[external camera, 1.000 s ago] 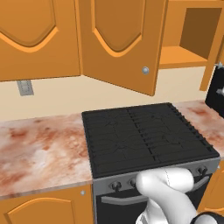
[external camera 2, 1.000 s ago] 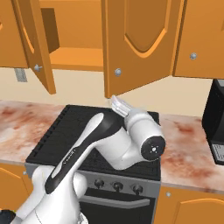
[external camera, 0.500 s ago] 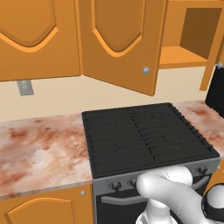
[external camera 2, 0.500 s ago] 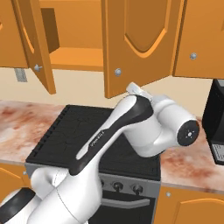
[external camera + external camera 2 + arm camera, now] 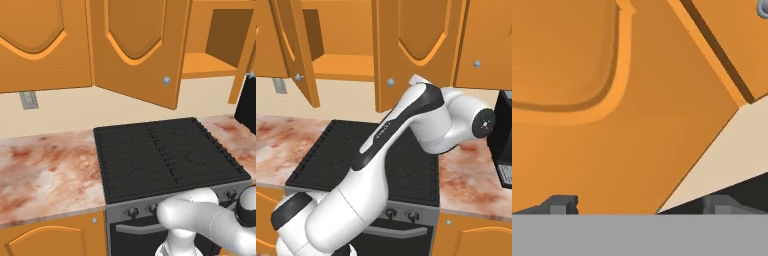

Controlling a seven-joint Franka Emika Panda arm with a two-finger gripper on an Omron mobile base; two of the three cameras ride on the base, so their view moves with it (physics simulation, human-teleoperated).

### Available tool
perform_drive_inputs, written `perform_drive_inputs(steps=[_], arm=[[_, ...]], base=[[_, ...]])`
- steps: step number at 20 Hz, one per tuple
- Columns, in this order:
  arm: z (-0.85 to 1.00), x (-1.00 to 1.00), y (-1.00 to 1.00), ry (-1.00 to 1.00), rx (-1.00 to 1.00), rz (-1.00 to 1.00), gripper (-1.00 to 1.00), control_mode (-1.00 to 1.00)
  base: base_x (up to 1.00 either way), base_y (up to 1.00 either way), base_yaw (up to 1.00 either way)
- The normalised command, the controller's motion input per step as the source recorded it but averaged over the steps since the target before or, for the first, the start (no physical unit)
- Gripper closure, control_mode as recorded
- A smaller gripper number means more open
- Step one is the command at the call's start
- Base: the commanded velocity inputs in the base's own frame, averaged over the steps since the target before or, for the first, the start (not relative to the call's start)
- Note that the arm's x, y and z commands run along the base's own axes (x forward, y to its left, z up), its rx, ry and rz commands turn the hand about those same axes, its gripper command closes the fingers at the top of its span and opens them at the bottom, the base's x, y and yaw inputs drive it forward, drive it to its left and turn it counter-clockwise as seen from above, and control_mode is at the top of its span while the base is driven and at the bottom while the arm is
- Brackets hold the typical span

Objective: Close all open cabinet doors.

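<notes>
Above the black stove (image 5: 167, 155), two cabinet doors (image 5: 137, 47) stand swung out from an open shelf compartment (image 5: 343, 65). Right base view adds the arm's elbow raised over the stove, before the nearer open door. Hand view, close up: gripper (image 5: 639, 205) jaws spread wide, holding nothing, facing an arched door panel with cream wall beside it.

An open cabinet door (image 5: 137, 47) hangs ajar above the black stove (image 5: 167, 155).
</notes>
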Motion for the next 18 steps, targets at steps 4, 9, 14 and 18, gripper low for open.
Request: perform_drive_inputs(steps=[4, 9, 14, 18], arm=[[0.11, 0.45, 0.19, 0.00, 0.01, 0.00, -1.00, -1.00], [0.00, 0.32, 0.33, 0.00, 0.00, 0.00, -1.00, -1.00], [0.00, 0.31, 0.43, 0.00, 0.00, -0.01, -1.00, -1.00], [-0.07, 0.47, 0.51, 0.00, 0.00, -0.03, -1.00, -1.00]], base=[[0.00, 0.00, 0.00], [0.00, 0.00, 0.00], [0.00, 0.00, 0.00], [0.00, 0.00, 0.00]])
